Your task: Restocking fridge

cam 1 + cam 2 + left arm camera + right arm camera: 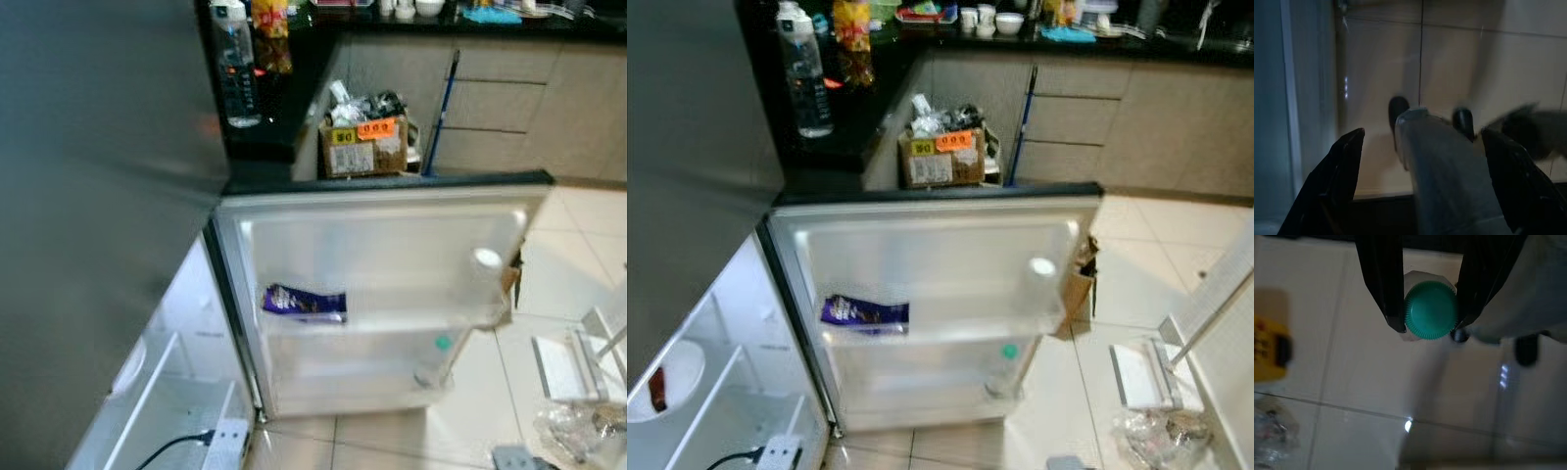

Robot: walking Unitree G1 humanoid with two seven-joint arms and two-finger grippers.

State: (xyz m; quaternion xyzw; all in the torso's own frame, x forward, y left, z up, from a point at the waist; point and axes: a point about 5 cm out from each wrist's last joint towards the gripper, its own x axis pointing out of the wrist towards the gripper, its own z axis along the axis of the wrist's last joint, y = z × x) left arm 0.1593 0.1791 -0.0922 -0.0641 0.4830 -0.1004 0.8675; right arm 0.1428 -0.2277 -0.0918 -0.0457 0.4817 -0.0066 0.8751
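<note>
We look down on an open white fridge door (940,255) swung wide over a pale tiled floor (1156,284). On its middle shelf a purple foil snack packet (865,313) lies flat towards the hinge side. In the lower door shelf, at the outer end, stands a clear plastic bottle with a green screw cap (1008,352), upright against the shelf wall. A second clear bottle with a white cap (1042,267) sits in the shelf above it, also near the outer end.

In our right wrist view the right gripper (1430,320) has its two black fingers (1382,279) closed on either side of a green cap (1431,310), touching it on both flanks, so it grips another green-capped bottle from above. In our left wrist view the left gripper (1420,161) holds its fingers well apart above the tiles, beside the fridge's pale edge, with a grey shape in view between them.

To our left the grey fridge body (88,196) rises, and its white interior shelves (715,411) show below. Beyond the door a black countertop (274,108) carries a tall clear water bottle (235,69). A brown cardboard box with orange labels (364,147) stands on the floor against beige cabinets (1117,127), with a blue-handled broom (443,113) leaning just beside it.
</note>
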